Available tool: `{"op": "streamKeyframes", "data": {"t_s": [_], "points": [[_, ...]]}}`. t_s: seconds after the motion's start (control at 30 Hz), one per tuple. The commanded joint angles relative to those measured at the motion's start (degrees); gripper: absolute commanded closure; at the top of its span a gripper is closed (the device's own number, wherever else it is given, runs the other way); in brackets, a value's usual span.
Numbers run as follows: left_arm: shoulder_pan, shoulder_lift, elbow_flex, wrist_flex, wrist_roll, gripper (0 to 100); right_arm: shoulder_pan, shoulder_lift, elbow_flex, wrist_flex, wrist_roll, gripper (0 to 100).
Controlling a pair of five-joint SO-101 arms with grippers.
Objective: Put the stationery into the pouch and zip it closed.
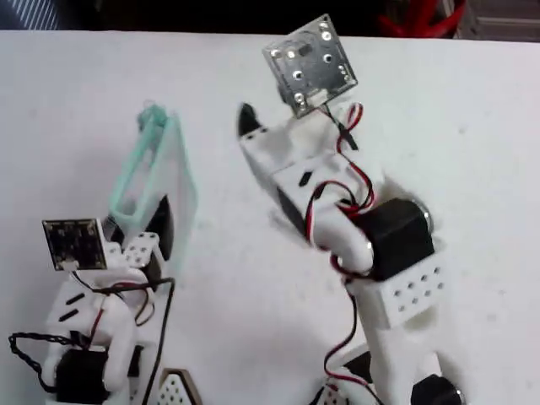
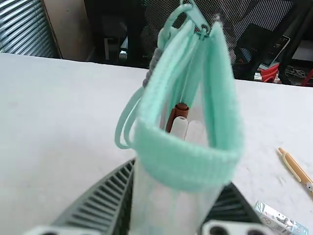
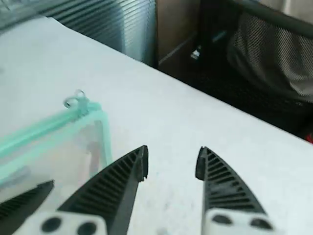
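Presently: filling is judged part-done; the mint-green, clear-sided fabric pouch (image 2: 188, 161) is held upright, mouth unzipped.
Left gripper (image 2: 178, 208): clamped on the pouch's end.
Right gripper (image 3: 171, 164): spread, empty, near the pouch.
Next: the orange pen (image 2: 293, 169) and the small foil packet (image 2: 276, 221), both lying loose, are to be fetched.
Count: one pouch; seemingly three pens inside (image 2: 183, 122); two items outside.

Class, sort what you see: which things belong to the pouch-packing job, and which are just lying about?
Job: pouch, markers inside it, loose orange pen, small packet (likely).
Lying about: mesh chair, red object at the back.
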Motion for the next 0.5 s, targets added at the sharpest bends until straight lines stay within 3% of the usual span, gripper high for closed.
{"op": "streamKeyframes", "data": {"t_s": [0.0,0.3,0.47], "points": [[-0.31,0.22,-3.16,-3.60,0.62,85,4.70,-0.57,6.86,-0.04,-0.18,86.7],[0.66,0.31,-2.90,-12.04,0.70,85,10.86,-0.57,38.24,-20.70,-0.18,87.8],[9.71,0.48,-2.90,-17.05,0.35,85,12.44,-0.22,48.44,-31.96,0.00,87.8]]}}
